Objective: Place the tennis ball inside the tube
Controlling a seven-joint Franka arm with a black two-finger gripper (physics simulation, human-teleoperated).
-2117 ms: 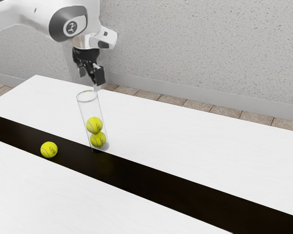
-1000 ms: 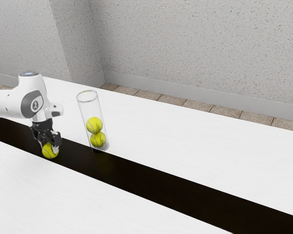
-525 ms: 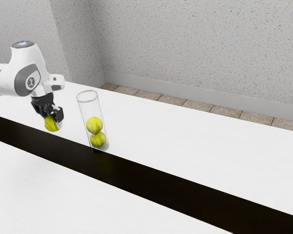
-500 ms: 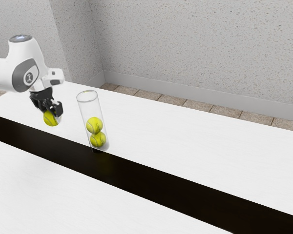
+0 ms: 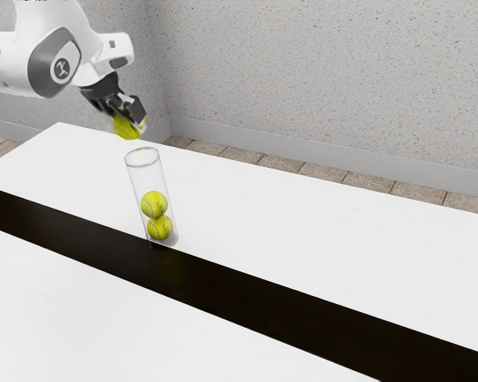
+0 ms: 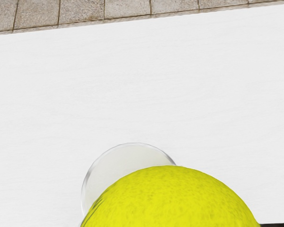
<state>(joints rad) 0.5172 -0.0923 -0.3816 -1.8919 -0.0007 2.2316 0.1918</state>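
My gripper (image 5: 129, 119) is shut on a yellow-green tennis ball (image 5: 127, 129), held in the air just above the rim of the clear tube and slightly toward the exterior view's left. The tube (image 5: 143, 163) stands on the table with two other tennis balls (image 5: 154, 204) stacked at its bottom. In the wrist view the held ball (image 6: 173, 201) looms large and covers part of the tube's round rim (image 6: 132, 143).
The white table (image 5: 303, 231) has a glossy dark strip (image 5: 263, 298) running along it, by the tube's base. Beyond the table's far edge lie floor tiles (image 5: 303, 170) and a speckled wall (image 5: 319, 79).
Picked up from the dark strip earlier, the ball has risen in my gripper and moved toward the exterior view's right, close to the tube's top. My hand has tilted; the tube has stayed put.
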